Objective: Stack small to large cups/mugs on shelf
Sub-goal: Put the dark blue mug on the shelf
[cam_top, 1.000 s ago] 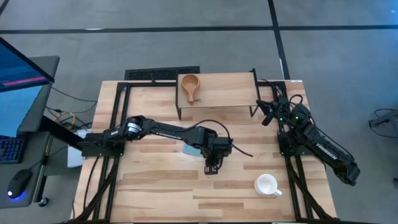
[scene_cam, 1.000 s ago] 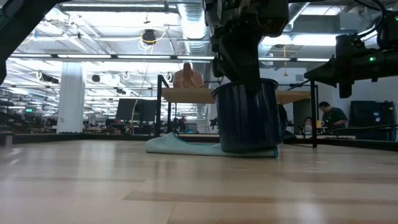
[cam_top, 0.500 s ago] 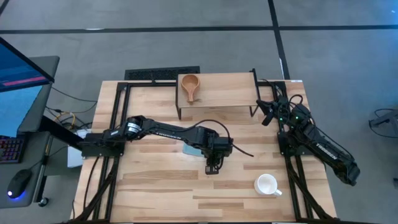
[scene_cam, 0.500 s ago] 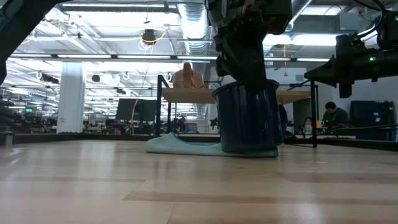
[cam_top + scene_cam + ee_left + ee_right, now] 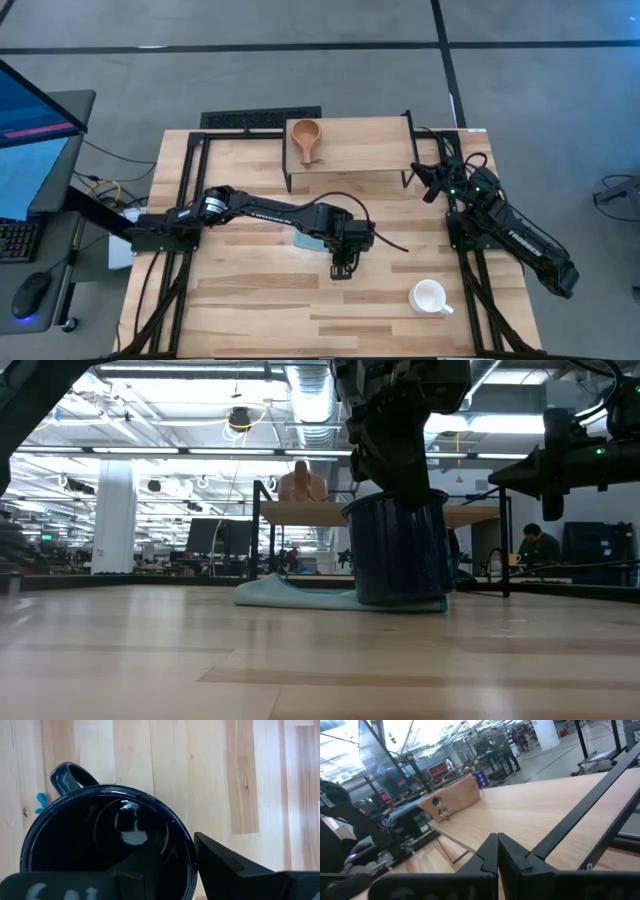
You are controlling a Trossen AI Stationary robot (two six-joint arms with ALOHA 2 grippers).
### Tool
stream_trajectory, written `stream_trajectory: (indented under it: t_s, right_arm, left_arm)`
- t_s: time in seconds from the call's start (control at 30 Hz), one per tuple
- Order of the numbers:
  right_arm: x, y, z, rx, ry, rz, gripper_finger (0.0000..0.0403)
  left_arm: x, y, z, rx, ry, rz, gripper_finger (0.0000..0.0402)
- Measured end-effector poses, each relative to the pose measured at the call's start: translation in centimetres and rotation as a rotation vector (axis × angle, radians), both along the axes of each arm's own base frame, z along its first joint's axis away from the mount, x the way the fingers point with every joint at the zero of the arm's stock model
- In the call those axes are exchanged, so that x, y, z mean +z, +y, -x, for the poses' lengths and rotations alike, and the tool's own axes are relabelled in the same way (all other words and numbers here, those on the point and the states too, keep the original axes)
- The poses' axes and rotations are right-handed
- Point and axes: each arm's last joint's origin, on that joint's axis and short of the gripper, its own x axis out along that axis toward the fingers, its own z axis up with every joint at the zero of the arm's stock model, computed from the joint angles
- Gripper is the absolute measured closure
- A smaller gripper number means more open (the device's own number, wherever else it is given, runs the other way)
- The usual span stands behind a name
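The dark navy mug (image 5: 400,550) stands upright mid-table, its base partly on the blue cloth (image 5: 290,593). My left gripper (image 5: 342,265) is over it from above, part open astride its wall. The tan wooden cup (image 5: 305,135) sits on the left part of the shelf (image 5: 360,145). Near the table's near right, the white mug (image 5: 429,296) stands upright. My right gripper (image 5: 498,851) is shut and holds nothing. It hovers by the shelf's right end (image 5: 428,183). My left gripper (image 5: 192,865) straddles the navy mug's wall at the rim (image 5: 189,851), roughly opposite the handle (image 5: 70,774). One finger is inside the mug and the other finger (image 5: 225,870) outside. The fingers point down from above. The mug stands upright on the table and cloth.
The blue cloth (image 5: 305,240) lies under and to the left of the navy mug. Black frame rails (image 5: 190,190) run along both table sides. The shelf's black legs (image 5: 505,555) stand behind the mug. People and desks show in the room beyond.
My left gripper has shifted slightly toward the table's right over the mug's rim. The mug has stayed where it stood.
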Motion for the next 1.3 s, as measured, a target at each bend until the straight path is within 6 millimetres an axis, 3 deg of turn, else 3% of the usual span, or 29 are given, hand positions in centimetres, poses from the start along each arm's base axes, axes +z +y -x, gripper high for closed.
stream_trajectory:
  t_s: [0.47,0.73,0.97,1.1,1.3]
  right_arm:
    - [0.0,0.0,0.0,0.0,0.002,0.003,0.0377]
    - [0.1,0.0,0.0,0.0,0.002,0.006,0.0377]
    - [3.1,0.5,0.4,0.012,-0.022,0.141,0.0377]
    - [5.2,0.9,0.8,0.01,-0.063,0.191,0.0377]
    - [7.1,1.6,1.2,0.078,-0.098,0.227,0.0377]
  left_arm:
    - [0.4,-0.1,-0.8,-0.019,-0.094,0.006,0.0254]
    - [0.4,-0.1,-0.8,-0.031,-0.097,-0.002,0.025]
    - [0.9,0.1,-1.0,-0.035,-0.125,-0.004,0.025]
    - [2.4,0.4,-1.4,-0.055,-0.184,-0.031,0.025]
    - [7.7,1.8,-2.0,-0.028,-0.37,-0.109,0.025]
